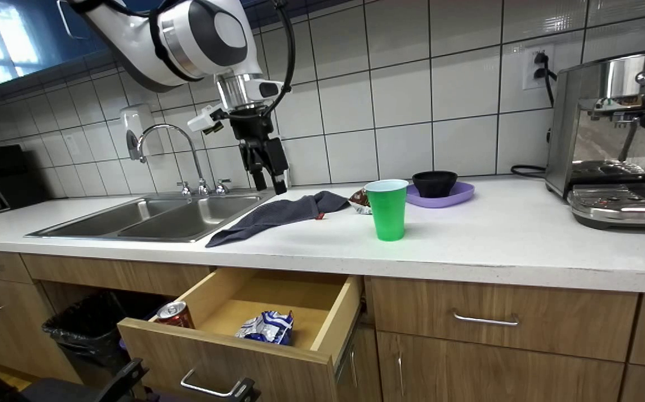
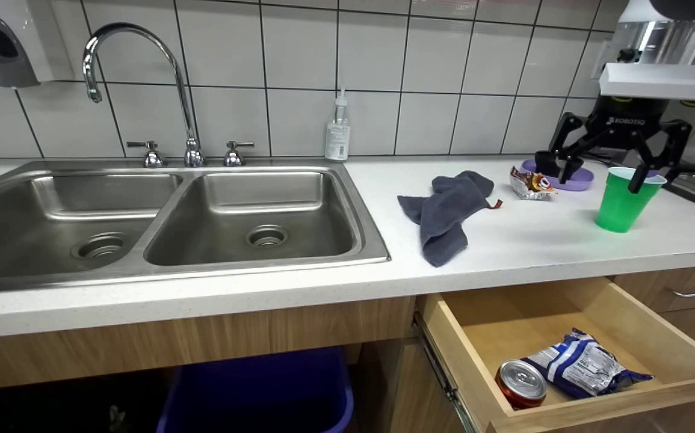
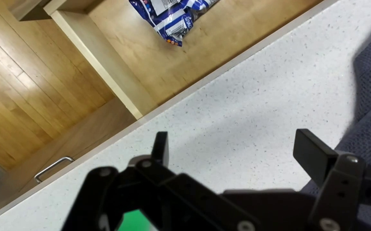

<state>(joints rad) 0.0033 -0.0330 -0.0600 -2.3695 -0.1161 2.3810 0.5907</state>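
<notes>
We see the pincer (image 3: 232, 148) hanging above the bench (image 1: 512, 229), toward its front edge, jaws wide apart with nothing gripped. Nearest to it: cup (image 1: 388, 215) on one side, towel (image 2: 450, 215) on the other. In an exterior view a finger overlaps the cup; we read that as line of sight, not contact. Cup stands mouth up on its narrow base, in from the front edge, probably not its only steady pose. Towel lies slumped near the sink (image 2: 373, 245), one end toward the front edge; limp cloth, so no set shape. Wrapper (image 2: 531, 185) sits between them, farther back. Bowl (image 1: 435, 184) rests on the plate (image 1: 462, 196) by the back edge, plate likely acting as tray. Drawer (image 2: 540, 319) is pulled out below the front edge, exposing the can (image 2: 522, 382) upright in a front corner, bag (image 2: 588, 364) flopped beside it. Materials: bench white, speckled; towel grey, coarse knit; cup green, looks like thin plastic; bowl round, black; plate purple; wrapper and bag shiny, crinkled film; drawer pale wood.
</notes>
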